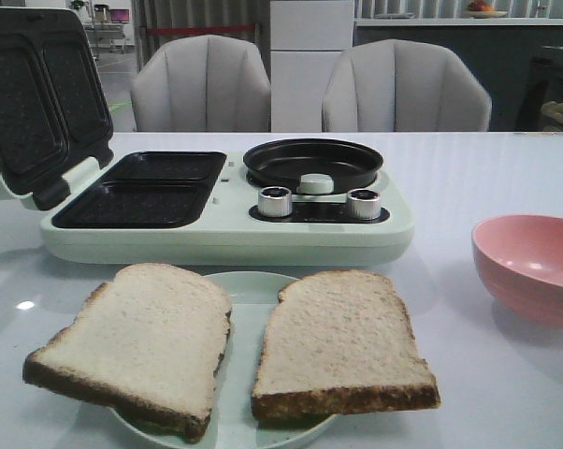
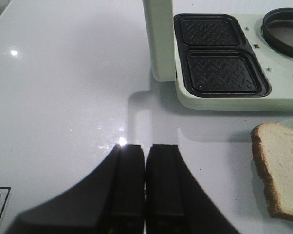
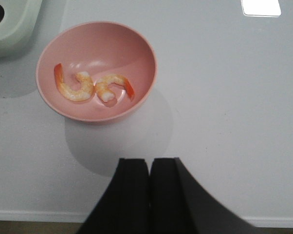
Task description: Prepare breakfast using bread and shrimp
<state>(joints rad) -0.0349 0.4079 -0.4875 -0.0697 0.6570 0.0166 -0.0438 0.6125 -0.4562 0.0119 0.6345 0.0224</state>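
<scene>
Nothing is started yet, as I judge it: both arms wait over the white glossy table (image 1: 450,178) and no food is in the machine.

The two square slices of pale white bread with brown crusts (image 1: 141,341) (image 1: 340,346) lie side by side on a round pale green plate (image 1: 249,288) at 6 o'clock of the front view. The pale green breakfast machine (image 1: 225,229) stands beyond them at 12 o'clock, its lid open, its two black grill plates (image 1: 146,190) and small black round pan (image 1: 312,161) bare.

Two curled pinkish-white shrimps with red-orange tails (image 3: 76,84) (image 3: 113,87) lie in the pink round bowl (image 3: 95,68), at 3 o'clock from the plate.

The left pincer (image 2: 145,185) and right pincer (image 3: 149,195) are slightly open and hold nothing.

The next move probably calls for the left pincer to spread and take the near slice by its crust edge.
</scene>
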